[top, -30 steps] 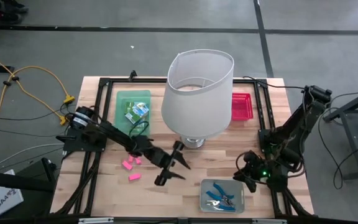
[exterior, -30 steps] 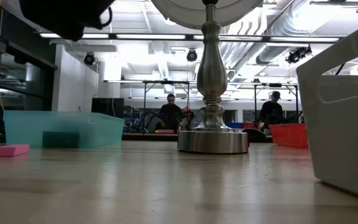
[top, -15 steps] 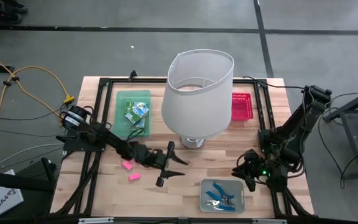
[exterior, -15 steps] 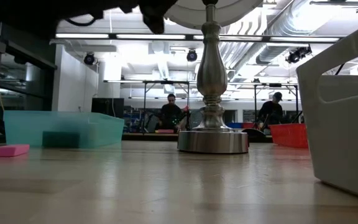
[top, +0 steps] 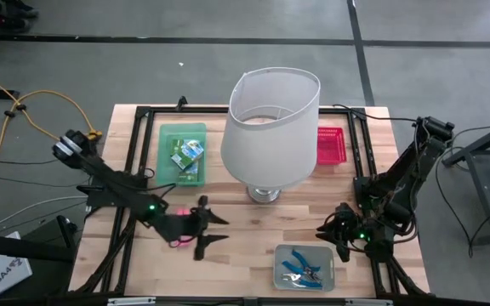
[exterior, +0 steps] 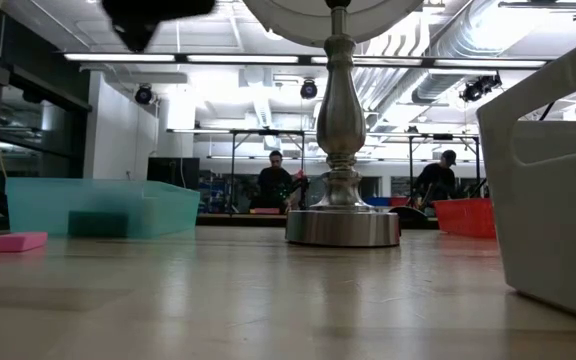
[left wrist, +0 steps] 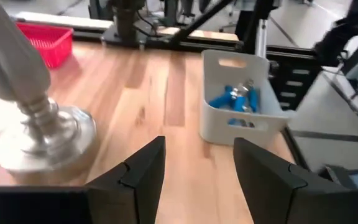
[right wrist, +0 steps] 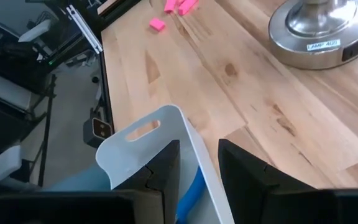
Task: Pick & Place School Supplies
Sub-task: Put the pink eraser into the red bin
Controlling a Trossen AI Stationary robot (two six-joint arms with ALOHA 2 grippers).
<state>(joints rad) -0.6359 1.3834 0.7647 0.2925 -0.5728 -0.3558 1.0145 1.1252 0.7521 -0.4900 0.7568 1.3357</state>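
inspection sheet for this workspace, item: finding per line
surface: wooden table, bare in the middle
job's things: pink erasers near the left gripper; blue-handled pliers in the grey tray; printed boxes in the green tray
clutter: lamp with white shade at centre; red tray looks empty
grippers: left gripper open, holding nothing, over the erasers; right gripper open, holding nothing, by the grey tray
cables: yellow cable on the floor left of the table
surroundings: two people far behind, in the low view
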